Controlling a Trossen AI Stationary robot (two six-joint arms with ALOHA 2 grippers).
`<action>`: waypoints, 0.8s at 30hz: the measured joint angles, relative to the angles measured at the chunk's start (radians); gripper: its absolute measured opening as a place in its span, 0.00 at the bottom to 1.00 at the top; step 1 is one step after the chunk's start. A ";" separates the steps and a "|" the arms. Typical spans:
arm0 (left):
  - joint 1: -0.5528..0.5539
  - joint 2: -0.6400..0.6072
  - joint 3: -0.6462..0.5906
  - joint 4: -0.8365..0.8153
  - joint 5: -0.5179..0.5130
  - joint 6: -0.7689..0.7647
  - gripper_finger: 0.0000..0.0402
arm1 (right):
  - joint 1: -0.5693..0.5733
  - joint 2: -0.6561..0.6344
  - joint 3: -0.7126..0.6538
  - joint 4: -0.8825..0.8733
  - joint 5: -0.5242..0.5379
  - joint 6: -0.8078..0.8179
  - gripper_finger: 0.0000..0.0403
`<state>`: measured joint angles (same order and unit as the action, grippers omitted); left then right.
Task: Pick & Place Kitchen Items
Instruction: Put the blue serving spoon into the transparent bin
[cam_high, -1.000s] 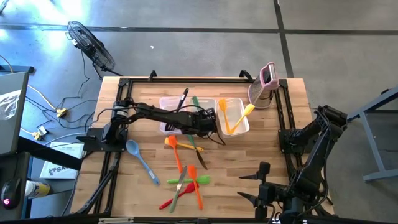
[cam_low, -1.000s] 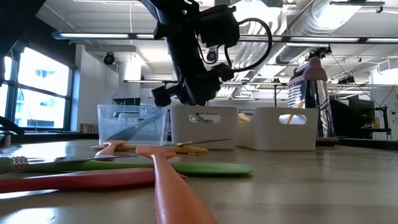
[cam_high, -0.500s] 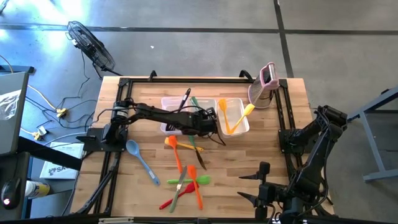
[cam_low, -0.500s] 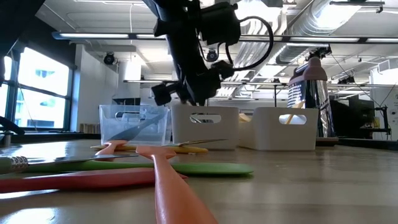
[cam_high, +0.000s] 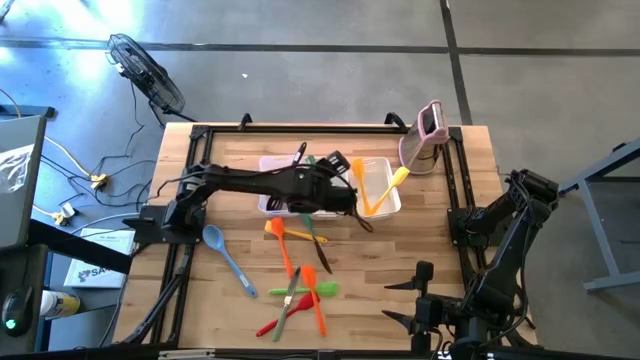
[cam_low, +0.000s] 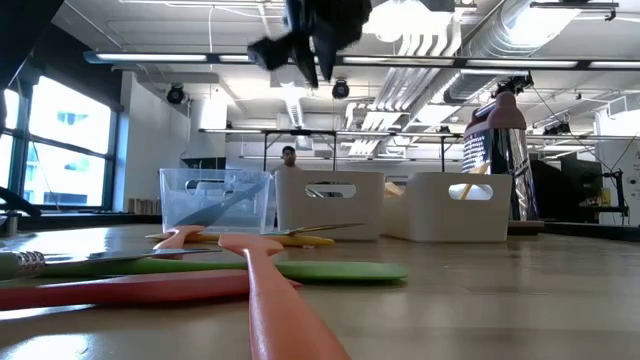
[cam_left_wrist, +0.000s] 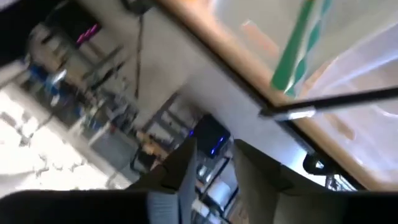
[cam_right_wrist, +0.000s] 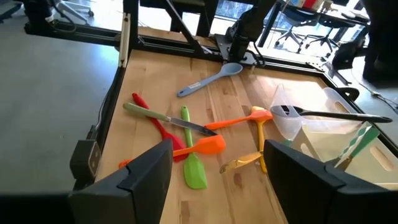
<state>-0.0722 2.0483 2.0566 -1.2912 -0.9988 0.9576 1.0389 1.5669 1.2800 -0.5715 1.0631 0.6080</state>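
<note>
Several slim-handled utensils lie loose on the table's near middle: a blue spoon (cam_high: 228, 258), an orange spatula (cam_high: 283, 245), a green one (cam_high: 300, 290) and a red one (cam_high: 268, 325). One clear tub and two off-white ones stand at the far middle. The clear one holds a black-handled tool (cam_left_wrist: 336, 102) and the off-white one next to it a green-and-white striped piece (cam_left_wrist: 298, 56). Another (cam_high: 385, 192) holds yellow utensils (cam_high: 365, 185). My left gripper (cam_high: 345, 172) (cam_low: 300, 50) (cam_left_wrist: 214, 149) hangs high above the tubs, open with nothing between its fingers. My right gripper (cam_high: 395, 300) (cam_right_wrist: 224, 180) waits open over the table's near right.
A pink-and-white upright gadget (cam_high: 428, 135) stands at the far right corner. Black frame rails (cam_high: 455, 190) run along the table's sides. Bare wood shows at the near right (cam_high: 400, 250). A person (cam_low: 288, 157) stands far off in the room behind.
My left gripper has risen from just above the tubs to well above them, most of it in the last half second, rolling about its own axis as it went. The utensils and tubs have stayed where they were.
</note>
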 joint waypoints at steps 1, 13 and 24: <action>-0.011 0.000 0.038 -0.032 -0.007 -0.052 0.29 | 0.000 0.000 0.000 0.001 0.001 0.000 0.60; -0.167 -0.033 0.289 -0.283 0.040 -0.931 0.36 | -0.001 0.000 0.000 0.051 0.034 -0.010 0.60; -0.239 -0.102 0.291 -0.279 0.856 -1.208 0.36 | -0.066 0.000 0.001 0.093 0.054 0.001 0.60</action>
<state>-0.3113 1.9465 2.3474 -1.5704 -0.1429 -0.2505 0.9729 1.5669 1.2808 -0.4789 1.1173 0.6086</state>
